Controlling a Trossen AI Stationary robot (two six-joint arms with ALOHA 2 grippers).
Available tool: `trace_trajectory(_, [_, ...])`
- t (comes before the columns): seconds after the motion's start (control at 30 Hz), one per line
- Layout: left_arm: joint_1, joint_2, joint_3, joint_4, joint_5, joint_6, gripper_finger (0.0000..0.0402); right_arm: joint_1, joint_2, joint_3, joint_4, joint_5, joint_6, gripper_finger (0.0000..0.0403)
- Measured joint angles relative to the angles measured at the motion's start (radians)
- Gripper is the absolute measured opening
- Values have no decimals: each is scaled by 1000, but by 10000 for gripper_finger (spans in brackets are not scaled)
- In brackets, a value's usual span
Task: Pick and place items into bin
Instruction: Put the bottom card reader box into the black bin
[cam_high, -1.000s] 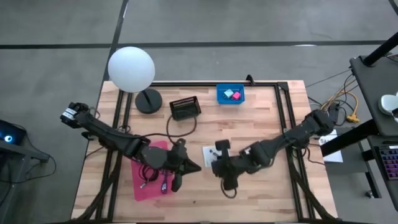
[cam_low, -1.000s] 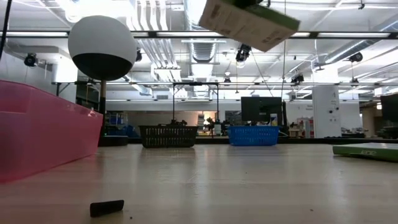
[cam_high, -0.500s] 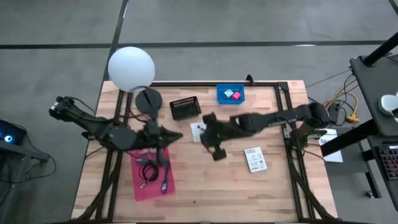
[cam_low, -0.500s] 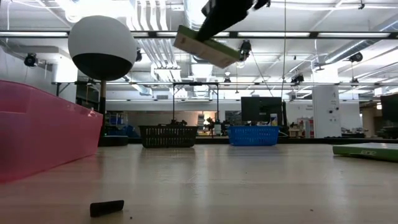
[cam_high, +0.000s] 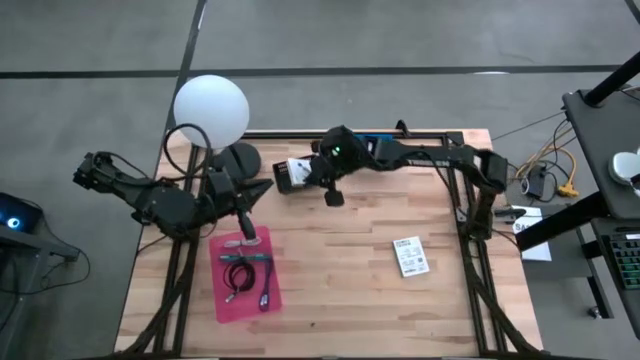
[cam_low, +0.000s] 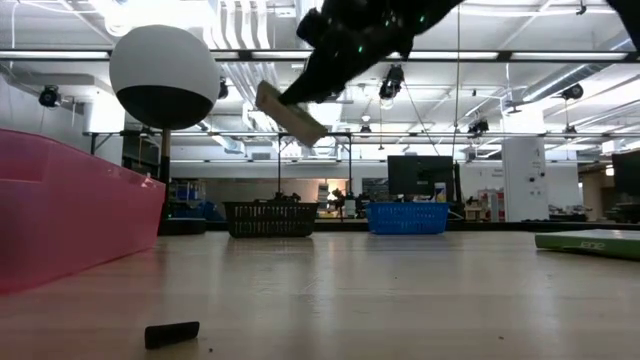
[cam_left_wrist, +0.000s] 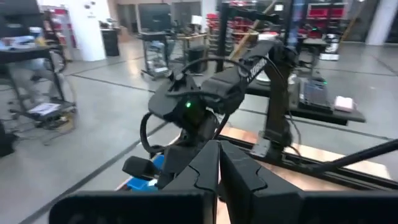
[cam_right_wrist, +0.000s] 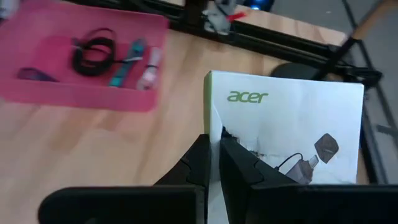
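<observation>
a pale wooden tabletop (cam_high: 340, 270) sits on a grey floor, edged by a black metal frame (cam_high: 455, 190). a white globe lamp (cam_high: 211, 110) on a round black base (cam_high: 238, 160) stands at its far left corner. a small dark flat object (cam_low: 172, 334) lies close to the low camera. a side desk (cam_high: 610, 140) with cables (cam_high: 553, 170) stands to the right

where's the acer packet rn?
The acer packet is held aloft in the right end effector, over the black basket at the table's far edge in the high view.
</observation>
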Motion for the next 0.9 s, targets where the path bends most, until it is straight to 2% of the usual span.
trace_trajectory(0.2, [0, -3, 0, 0, -50, 56, 0, -55, 84, 18, 81, -11, -86, 11])
trace_trajectory(0.33, [0, -1, 0, 0, -94, 71, 0, -69, 172, 60, 75, -15, -138, 11])
trace_trajectory(0.53, [0, -1, 0, 0, -101, 69, 0, -103, 293, 151, 53, -2, -131, 11])
trace_trajectory(0.9, [0, -1, 0, 0, -99, 68, 0, -133, 439, 408, -183, -8, -223, 11])
